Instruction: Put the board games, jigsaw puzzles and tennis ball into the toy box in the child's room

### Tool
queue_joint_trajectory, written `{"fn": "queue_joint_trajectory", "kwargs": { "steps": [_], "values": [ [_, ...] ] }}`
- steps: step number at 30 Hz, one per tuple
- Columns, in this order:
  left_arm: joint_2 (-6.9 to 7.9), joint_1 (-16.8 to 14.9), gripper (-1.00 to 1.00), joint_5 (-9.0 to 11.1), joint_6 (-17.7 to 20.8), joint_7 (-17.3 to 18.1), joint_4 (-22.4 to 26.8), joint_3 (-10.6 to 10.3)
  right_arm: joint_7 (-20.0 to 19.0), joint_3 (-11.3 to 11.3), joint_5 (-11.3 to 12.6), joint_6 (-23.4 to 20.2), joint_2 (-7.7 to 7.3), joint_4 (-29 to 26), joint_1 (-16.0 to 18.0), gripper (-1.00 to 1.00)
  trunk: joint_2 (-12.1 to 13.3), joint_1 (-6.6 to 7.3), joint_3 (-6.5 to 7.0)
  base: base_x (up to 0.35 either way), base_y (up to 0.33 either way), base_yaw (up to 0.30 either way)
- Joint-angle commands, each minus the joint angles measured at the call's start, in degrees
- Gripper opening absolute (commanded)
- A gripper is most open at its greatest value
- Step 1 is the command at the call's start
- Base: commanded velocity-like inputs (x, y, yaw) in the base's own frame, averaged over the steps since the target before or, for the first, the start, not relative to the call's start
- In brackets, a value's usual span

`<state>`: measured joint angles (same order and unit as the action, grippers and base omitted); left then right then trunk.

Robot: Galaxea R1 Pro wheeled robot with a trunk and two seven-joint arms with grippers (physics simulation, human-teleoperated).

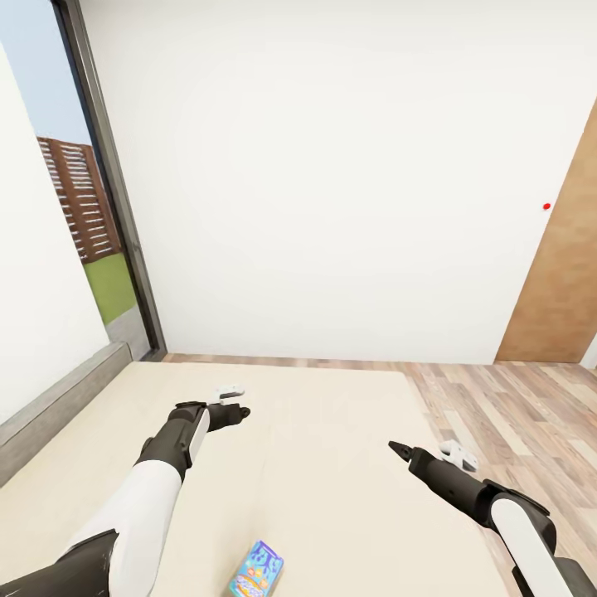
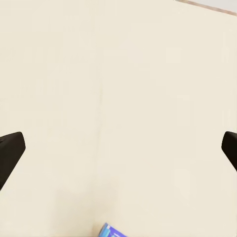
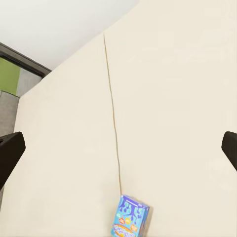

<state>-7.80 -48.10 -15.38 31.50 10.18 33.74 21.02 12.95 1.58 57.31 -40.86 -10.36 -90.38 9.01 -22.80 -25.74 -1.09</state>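
Small blue board game (image 1: 256,569) lies flat on near bed (image 1: 332,431), probably light, stiff; grip across short edges; both end effectors, left (image 1: 235,400) and right (image 1: 424,453), wide, empty.

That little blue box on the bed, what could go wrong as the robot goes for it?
The blue box lies flat on the soft bed, so fingers may dig into the cover or push it away. It sits close to the robot's body, behind both open grippers, left and right, so an awkward reach back could miss.
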Motion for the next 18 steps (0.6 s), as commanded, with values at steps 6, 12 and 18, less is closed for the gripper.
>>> {"fn": "queue_joint_trajectory", "kwargs": {
  "steps": [6, 12, 18],
  "values": [
    [-0.11, -0.1, 1.0, -0.6, 0.2, 0.4, 0.1, 0.4, 0.5, 0.2, 0.6, -0.3, -0.01, -0.1, 0.1, 1.0, -0.1, -0.04, -0.36, 0.006, 0.013, 0.018],
    [-0.11, -0.1, 1.0, -0.6, 0.2, 0.2, 0.1, 0.3, 0.5, 0.4, 0.6, -0.6, -0.08, -0.1, 0.1, 1.0, -0.1, -0.04, -0.82, 0.002, 0.003, 0.054],
    [-0.11, -0.1, 1.0, -0.6, 0.1, 0.1, 0.1, 0.3, 0.5, 0.6, 0.6, -0.7, -0.1, -0.1, 0.1, 1.0, -0.1, -0.04, -1.35, 0.0, 0.001, 0.065]
  ]
}}
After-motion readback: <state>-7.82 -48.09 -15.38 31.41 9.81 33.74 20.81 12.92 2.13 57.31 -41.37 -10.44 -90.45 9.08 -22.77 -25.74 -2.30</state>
